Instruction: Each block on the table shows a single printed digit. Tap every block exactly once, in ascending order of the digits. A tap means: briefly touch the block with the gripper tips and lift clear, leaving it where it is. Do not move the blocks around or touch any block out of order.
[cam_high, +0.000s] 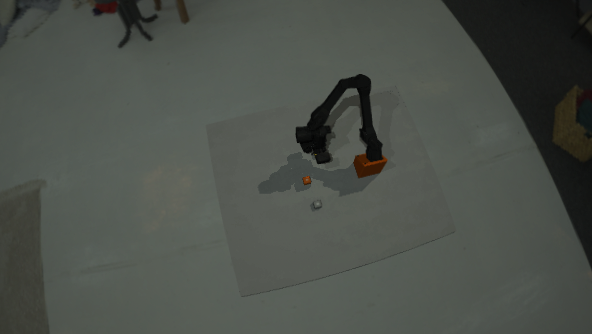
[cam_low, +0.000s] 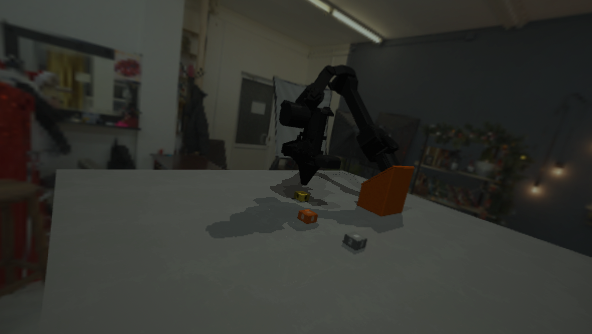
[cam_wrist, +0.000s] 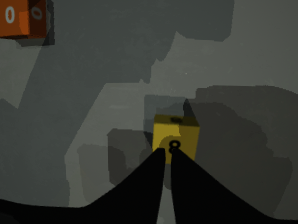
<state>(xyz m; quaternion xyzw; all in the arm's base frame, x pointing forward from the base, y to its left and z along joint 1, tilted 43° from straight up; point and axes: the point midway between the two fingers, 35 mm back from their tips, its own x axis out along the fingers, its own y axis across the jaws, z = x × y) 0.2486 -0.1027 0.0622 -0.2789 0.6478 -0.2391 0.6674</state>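
A yellow block (cam_low: 301, 196) (cam_wrist: 189, 140) shows a black 8 in the wrist view; in the top view it is almost wholly hidden by the arm. An orange block (cam_high: 307, 180) (cam_low: 307, 216) (cam_wrist: 20, 22) shows a white 0 at the top left of the wrist view. A grey block (cam_high: 317, 204) (cam_low: 354, 242) lies nearest to the exterior view, its digit too small to read now. My gripper (cam_low: 304, 183) (cam_wrist: 167, 155) is shut and holds nothing. Its tips are a little above the yellow block and overlap its printed face in the wrist view.
The arm's orange base (cam_high: 370, 167) (cam_low: 385, 192) stands to the right of the blocks in the top and exterior views. The arm's shadow falls across the orange block and the table (cam_high: 260, 250) (cam_low: 175, 280) around it.
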